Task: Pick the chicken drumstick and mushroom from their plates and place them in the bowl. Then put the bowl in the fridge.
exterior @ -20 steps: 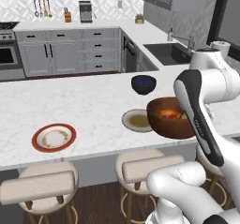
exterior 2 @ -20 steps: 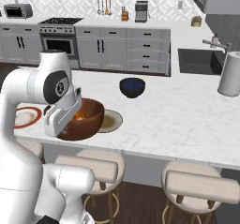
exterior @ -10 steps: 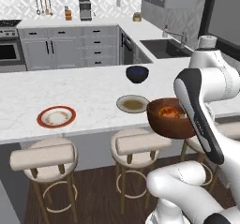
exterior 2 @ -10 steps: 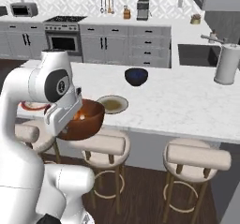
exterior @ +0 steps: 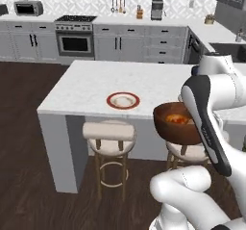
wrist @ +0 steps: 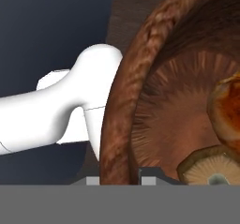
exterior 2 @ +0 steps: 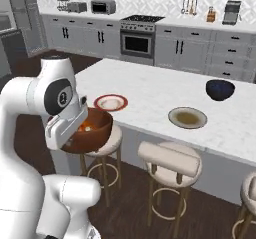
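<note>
**Bowl is being carried in the air, off the counter**

In the left base view, you are seeing the bowl (exterior: 177, 123) hanging in the air on the near side of the counter (exterior: 86, 87), above the right stool (exterior: 187, 152). It is looking reddish-brown, and something orange, the chicken drumstick (exterior: 177, 120), is lying inside it. The white arm is covering the right part of the bowl, so you cannot see the pincer itself here. The red-rimmed plate (exterior: 123, 100) is sitting on the counter near its near edge, above the left stool (exterior: 109, 132).

In the right base view, the bowl (exterior 2: 92, 131) is hanging at the left, just beside the arm's hand and in front of the counter edge (exterior 2: 150, 133). The drumstick (exterior 2: 85, 128) is showing as an orange spot inside. The red-rimmed plate (exterior 2: 111, 102) is lying on the counter just behind the bowl. The grey-olive plate (exterior 2: 187, 117) is lying further right, and a dark navy bowl (exterior 2: 220, 89) is standing beyond it, well apart.

In the hand view, the gripper (wrist: 120, 180) is pinching the rim of the bowl (wrist: 126, 92): one fingertip (wrist: 93, 181) is standing outside the wall and the other inside, so the jaws are narrow and holding the bowl. Inside, the mushroom (wrist: 213, 169) is lying near the fingers, touching the drumstick (wrist: 227, 110) above it.
</note>
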